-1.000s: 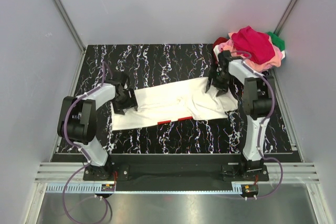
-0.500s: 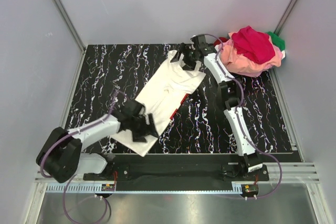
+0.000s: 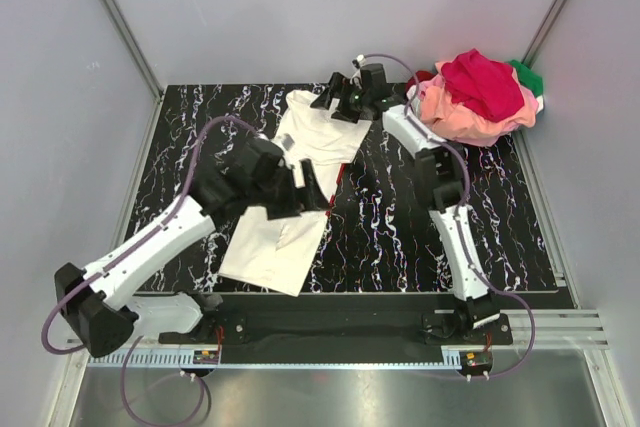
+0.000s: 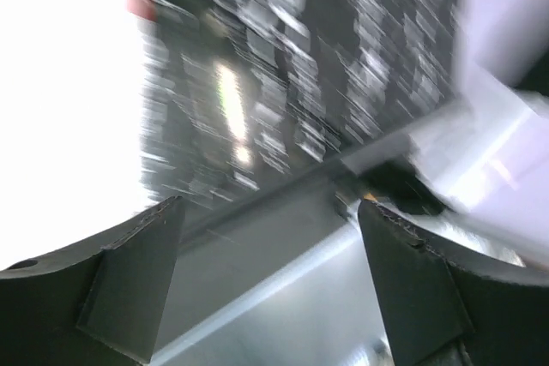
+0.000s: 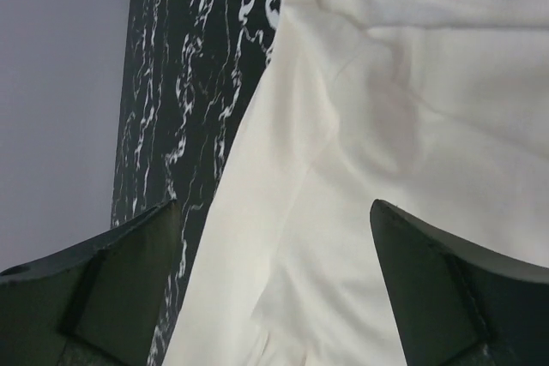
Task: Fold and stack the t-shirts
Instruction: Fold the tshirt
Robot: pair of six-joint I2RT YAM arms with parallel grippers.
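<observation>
Tee [image 3: 268, 252] in white lies slantwise on your surface [image 3: 400, 227], far centre to near left. Your left pincer [image 3: 305, 192] over its middle and right pincer [image 3: 335, 99] at its far end gape wide, empty. Pile [image 3: 480, 92] sits far right.

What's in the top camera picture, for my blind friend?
A white shirt lies on a black table, with the left hand and right hand open above it. Pink and red shirts are piled at the far right.
</observation>
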